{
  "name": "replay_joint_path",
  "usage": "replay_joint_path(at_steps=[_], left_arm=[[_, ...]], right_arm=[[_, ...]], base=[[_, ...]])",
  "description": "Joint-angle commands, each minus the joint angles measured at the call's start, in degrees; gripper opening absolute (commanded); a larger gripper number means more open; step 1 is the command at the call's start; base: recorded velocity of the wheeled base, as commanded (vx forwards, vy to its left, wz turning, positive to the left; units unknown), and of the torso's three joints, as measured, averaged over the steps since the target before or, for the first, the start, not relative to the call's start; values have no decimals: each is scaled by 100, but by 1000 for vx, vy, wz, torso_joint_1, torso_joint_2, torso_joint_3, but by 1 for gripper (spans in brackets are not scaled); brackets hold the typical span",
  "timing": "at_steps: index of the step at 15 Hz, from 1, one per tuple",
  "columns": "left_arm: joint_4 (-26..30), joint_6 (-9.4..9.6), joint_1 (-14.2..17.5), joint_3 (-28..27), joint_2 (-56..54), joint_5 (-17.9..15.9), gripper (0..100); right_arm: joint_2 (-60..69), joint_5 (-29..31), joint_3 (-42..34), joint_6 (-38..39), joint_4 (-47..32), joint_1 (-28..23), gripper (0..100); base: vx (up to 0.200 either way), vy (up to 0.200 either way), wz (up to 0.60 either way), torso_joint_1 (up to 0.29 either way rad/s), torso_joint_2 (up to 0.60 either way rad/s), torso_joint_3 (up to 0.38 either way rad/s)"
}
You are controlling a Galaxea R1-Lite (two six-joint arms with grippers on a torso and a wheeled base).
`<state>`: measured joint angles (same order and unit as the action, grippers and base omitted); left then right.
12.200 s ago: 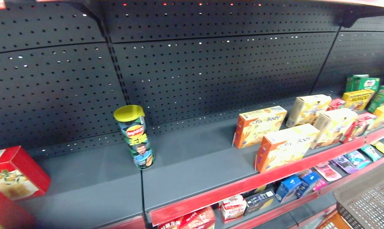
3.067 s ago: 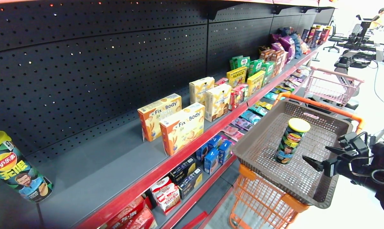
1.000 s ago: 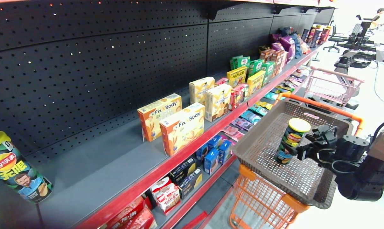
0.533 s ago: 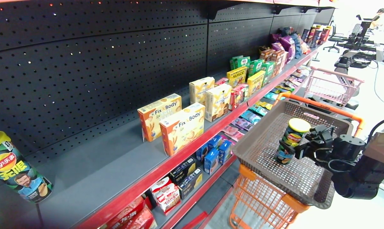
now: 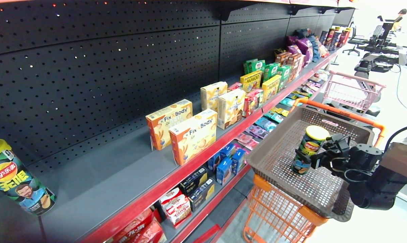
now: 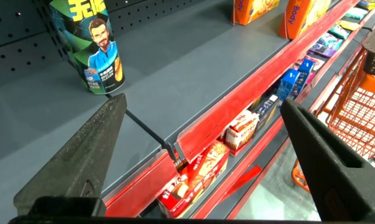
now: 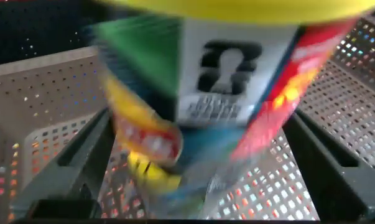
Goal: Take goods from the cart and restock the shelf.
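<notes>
Looking at the right gripper point(image 5: 313, 152) down in the brown perforated plastic basket point(image 5: 272, 141) on the orange wire cart point(image 5: 274, 212), straddling the tall cylindrical chip can with the yellow lid point(image 5: 306, 153). Not clenched yet: spread fingers point(image 7: 66, 165) either side of the can's wall, gaps on both sides in the wrist view. Upright on the basket floor for now, well apart from the grey metal shelf point(image 5: 115, 175).

Biggest worry: closing off-centre. Would shove the can with one finger first and probably tip it, being tall and narrow. Second: squeezing too hard and denting the tube, or too soft and letting the glossy wrap slide out mid-lift. Third: not lifting high enough and clipping the basket rim or the orange handle point(image 5: 341, 113) on the way across.

As for the left gripper point(image 6: 203, 149): wide open, holding nothing, hovering above the shelf near a matching can point(image 6: 91, 46) standing there. Worth minding that one plus the orange biscuit boxes point(image 5: 183, 131) at set-down, easy to bowl over.
</notes>
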<state>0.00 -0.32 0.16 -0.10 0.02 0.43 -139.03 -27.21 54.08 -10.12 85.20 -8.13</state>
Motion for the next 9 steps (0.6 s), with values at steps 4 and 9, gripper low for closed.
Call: replay_joint_path(at_steps=[4,9], left_arm=[[0,-3,2,1,-2,1,100],[0,-3,2,1,-2,1,100]], right_arm=[[-317,-12,657,63,-302,66,100],[-396,-39,701,63,-302,207,0]], base=[[0,0,0,0,0,0],[0,0,0,0,0,0]])
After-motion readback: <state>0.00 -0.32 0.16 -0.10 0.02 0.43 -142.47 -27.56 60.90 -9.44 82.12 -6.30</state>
